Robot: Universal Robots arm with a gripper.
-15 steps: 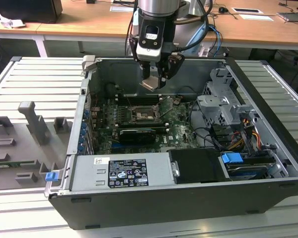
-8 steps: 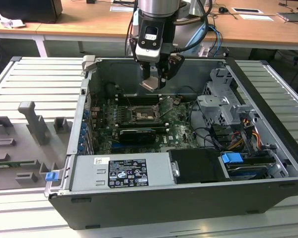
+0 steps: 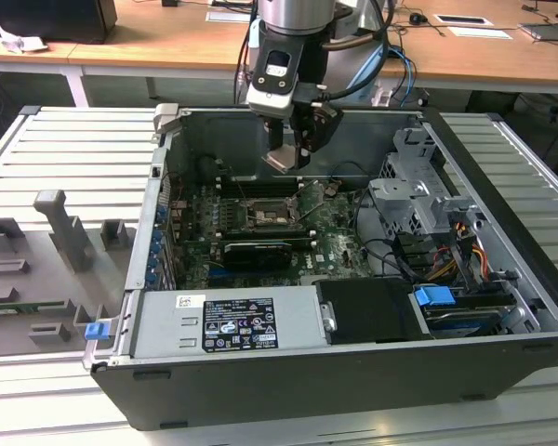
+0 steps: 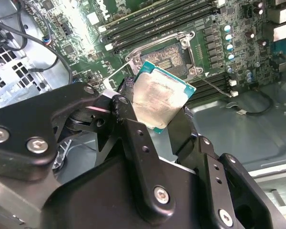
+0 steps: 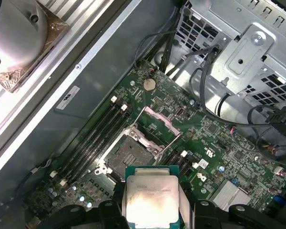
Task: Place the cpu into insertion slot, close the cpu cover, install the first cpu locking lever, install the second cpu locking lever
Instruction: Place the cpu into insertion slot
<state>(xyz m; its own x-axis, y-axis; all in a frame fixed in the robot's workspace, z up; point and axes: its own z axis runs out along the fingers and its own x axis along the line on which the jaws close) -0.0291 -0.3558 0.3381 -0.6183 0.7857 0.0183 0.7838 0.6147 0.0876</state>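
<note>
My gripper hangs inside the open computer case, above the motherboard, shut on the cpu. In both wrist views the cpu is a small square chip with a dull silver top and green edge, pinched by its sides between black fingers. Below it lies the open insertion slot with its contacts bare. The cpu cover stands swung up at the slot's right side. A thin locking lever sticks out beside the slot. The cpu is clear of the slot.
Memory slots flank the socket. A metal drive cage with cables fills the case at the exterior view's right. A power supply sits at the front. Grey fixtures stand on the ribbed table beside the case.
</note>
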